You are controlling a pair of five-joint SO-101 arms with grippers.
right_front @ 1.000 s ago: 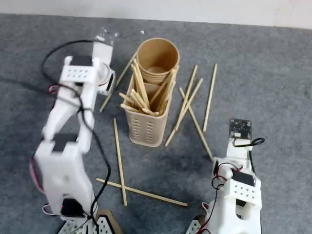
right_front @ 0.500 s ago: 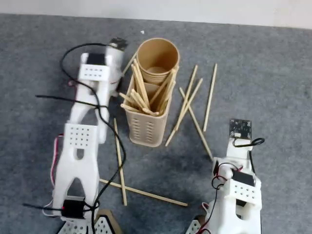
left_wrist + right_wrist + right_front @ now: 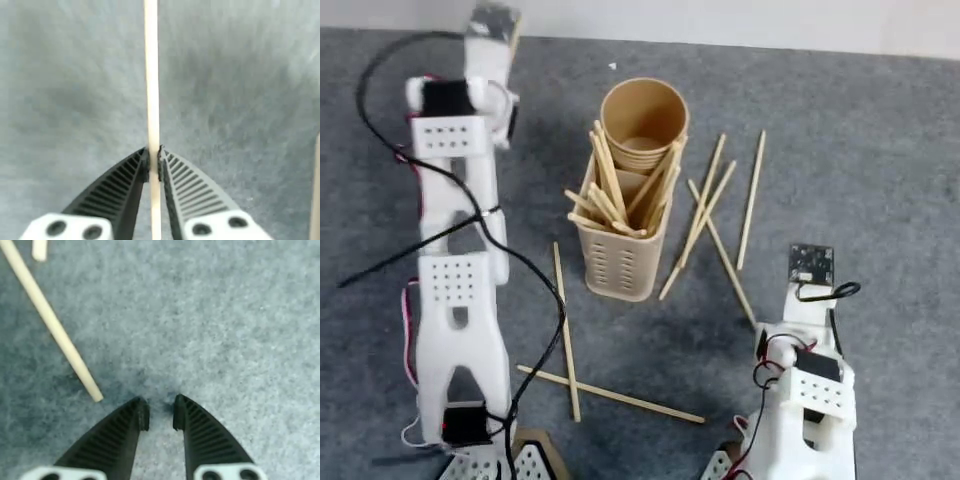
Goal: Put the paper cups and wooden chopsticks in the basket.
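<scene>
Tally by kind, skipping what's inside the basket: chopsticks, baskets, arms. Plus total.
Chopsticks outside the basket: 7 (6 on the carpet, 1 held chopstick in the left gripper)
Baskets: 1
Arms: 2, left arm and right arm
Total: 10

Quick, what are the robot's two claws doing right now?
Left gripper: shut on a chopstick.
Right gripper: slightly open, holding nothing.

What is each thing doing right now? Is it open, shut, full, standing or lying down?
Left gripper: fingers shut on a chopstick.
Right gripper: fingers a little open, holding nothing.
Basket: upright, chopsticks standing inside.
Paper cups: stacked, upright in the basket.
Loose chopsticks: lying flat on the carpet.
</scene>
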